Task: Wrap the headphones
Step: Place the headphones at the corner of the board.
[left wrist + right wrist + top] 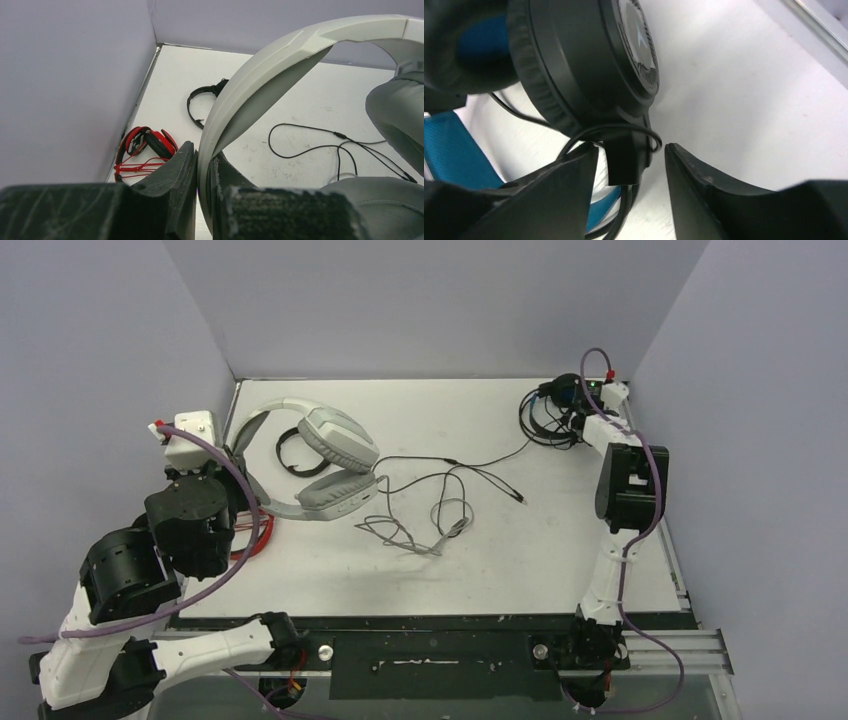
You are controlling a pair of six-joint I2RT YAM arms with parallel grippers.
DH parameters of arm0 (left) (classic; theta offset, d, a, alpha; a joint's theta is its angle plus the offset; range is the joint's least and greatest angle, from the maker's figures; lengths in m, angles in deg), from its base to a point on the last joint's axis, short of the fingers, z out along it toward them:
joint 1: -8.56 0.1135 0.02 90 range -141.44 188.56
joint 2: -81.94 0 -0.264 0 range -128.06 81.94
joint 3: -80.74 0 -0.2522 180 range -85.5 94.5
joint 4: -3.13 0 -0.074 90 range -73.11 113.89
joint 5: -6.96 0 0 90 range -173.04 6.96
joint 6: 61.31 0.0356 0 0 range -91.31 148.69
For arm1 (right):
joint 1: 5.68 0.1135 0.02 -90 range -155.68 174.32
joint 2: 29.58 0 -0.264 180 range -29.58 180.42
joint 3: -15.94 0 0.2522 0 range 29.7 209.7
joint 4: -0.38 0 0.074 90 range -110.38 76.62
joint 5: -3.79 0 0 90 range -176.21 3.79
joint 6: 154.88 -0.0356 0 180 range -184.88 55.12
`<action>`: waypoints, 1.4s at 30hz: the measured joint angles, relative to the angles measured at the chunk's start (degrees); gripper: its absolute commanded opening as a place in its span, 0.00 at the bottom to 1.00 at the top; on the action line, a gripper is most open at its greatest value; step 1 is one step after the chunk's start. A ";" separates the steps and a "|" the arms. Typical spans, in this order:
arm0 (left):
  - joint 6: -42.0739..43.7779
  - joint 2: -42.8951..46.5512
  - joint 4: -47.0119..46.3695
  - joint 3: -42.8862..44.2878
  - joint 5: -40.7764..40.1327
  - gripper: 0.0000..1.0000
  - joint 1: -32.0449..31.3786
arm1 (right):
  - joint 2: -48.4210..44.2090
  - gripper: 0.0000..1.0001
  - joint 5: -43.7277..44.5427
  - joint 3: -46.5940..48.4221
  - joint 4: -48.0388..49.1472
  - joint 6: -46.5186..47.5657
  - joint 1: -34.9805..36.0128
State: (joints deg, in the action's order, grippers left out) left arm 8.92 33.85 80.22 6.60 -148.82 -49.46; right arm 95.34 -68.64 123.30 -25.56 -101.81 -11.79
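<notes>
Roughly: white tbl (pixel 560 560), lilac walls (pixel 430 300), white-grey headset (pixel 338 438) left

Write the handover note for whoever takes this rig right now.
Left gripper: shut on the band of the white-grey headset.
Right gripper: open, jaws either side of the black-and-blue headset, far right corner.
Red-and-black headset and small black headset lie near the left wall.
Done: unclear; loose cables sprawl mid-table.
Left: wrap them.
</notes>
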 measured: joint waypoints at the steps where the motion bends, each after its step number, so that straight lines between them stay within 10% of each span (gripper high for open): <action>1: 0.15 -0.35 -0.20 0.00 0.39 0.05 0.00 | 0.04 0.65 -0.92 -0.26 -0.57 1.01 0.94; 9: 1.05 -0.87 -1.20 0.00 2.05 0.06 0.00 | -12.61 0.95 -4.50 -13.38 0.87 14.38 6.84; 17: 3.32 -0.33 -4.42 0.00 1.97 0.06 -0.02 | -34.64 0.82 -5.09 -29.05 5.60 16.55 30.05; 27: 4.48 1.95 -6.64 0.00 1.95 0.06 -0.04 | -17.25 0.45 -5.29 -21.42 1.27 14.73 38.73; 42: 4.42 2.51 -6.62 -0.85 1.95 0.06 -0.17 | -10.69 0.42 -9.07 -18.38 -0.92 13.25 43.04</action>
State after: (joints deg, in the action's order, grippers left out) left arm 13.34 36.36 73.60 5.75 -146.87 -49.63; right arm 84.65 -77.72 104.92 -26.48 -88.56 31.24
